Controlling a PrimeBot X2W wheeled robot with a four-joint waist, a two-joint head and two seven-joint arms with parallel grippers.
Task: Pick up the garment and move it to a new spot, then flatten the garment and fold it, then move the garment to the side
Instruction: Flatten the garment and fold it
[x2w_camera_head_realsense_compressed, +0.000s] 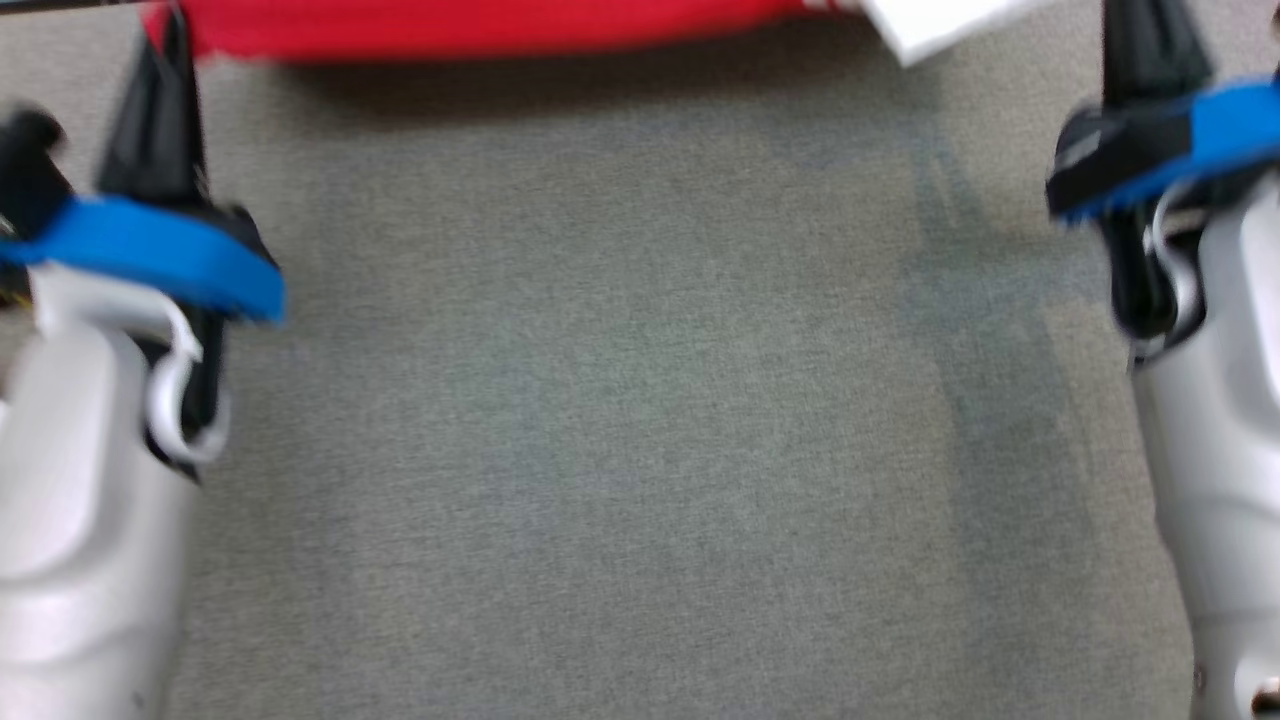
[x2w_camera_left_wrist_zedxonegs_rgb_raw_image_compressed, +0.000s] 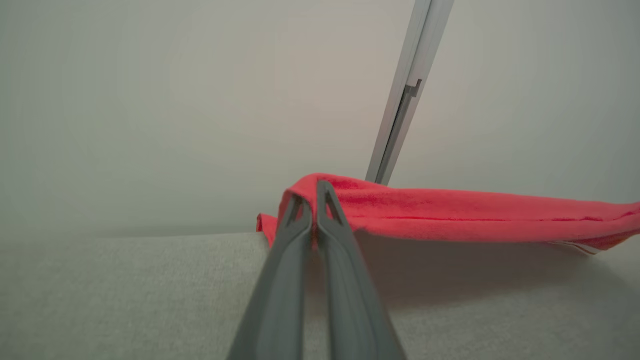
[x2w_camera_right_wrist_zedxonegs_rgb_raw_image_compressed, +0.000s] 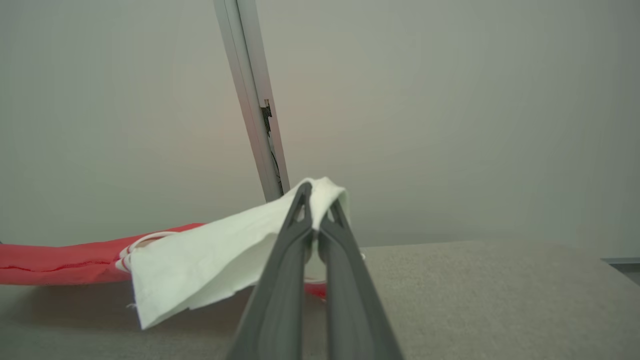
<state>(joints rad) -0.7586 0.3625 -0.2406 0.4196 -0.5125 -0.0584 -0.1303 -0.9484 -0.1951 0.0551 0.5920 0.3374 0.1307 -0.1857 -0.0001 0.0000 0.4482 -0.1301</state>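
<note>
The garment (x2w_camera_head_realsense_compressed: 480, 28) is red with a white part (x2w_camera_head_realsense_compressed: 935, 28) and hangs stretched along the top edge of the head view, lifted off the grey table. My left gripper (x2w_camera_head_realsense_compressed: 170, 25) is shut on its red end at the upper left. In the left wrist view the left gripper (x2w_camera_left_wrist_zedxonegs_rgb_raw_image_compressed: 311, 192) pinches the red cloth (x2w_camera_left_wrist_zedxonegs_rgb_raw_image_compressed: 450, 212), which runs off to the right above the table. My right gripper (x2w_camera_right_wrist_zedxonegs_rgb_raw_image_compressed: 315, 195) is shut on the white part (x2w_camera_right_wrist_zedxonegs_rgb_raw_image_compressed: 210, 265) in the right wrist view, with red cloth (x2w_camera_right_wrist_zedxonegs_rgb_raw_image_compressed: 60, 262) trailing left. In the head view the right gripper's fingers (x2w_camera_head_realsense_compressed: 1140, 40) rise at the upper right.
A grey fabric-covered table (x2w_camera_head_realsense_compressed: 640, 420) spreads below the garment. Behind it stands a pale wall with a slanted metal rail (x2w_camera_left_wrist_zedxonegs_rgb_raw_image_compressed: 405, 100), also seen as the rail (x2w_camera_right_wrist_zedxonegs_rgb_raw_image_compressed: 252, 100). The table's far right corner (x2w_camera_right_wrist_zedxonegs_rgb_raw_image_compressed: 595, 255) shows in the right wrist view.
</note>
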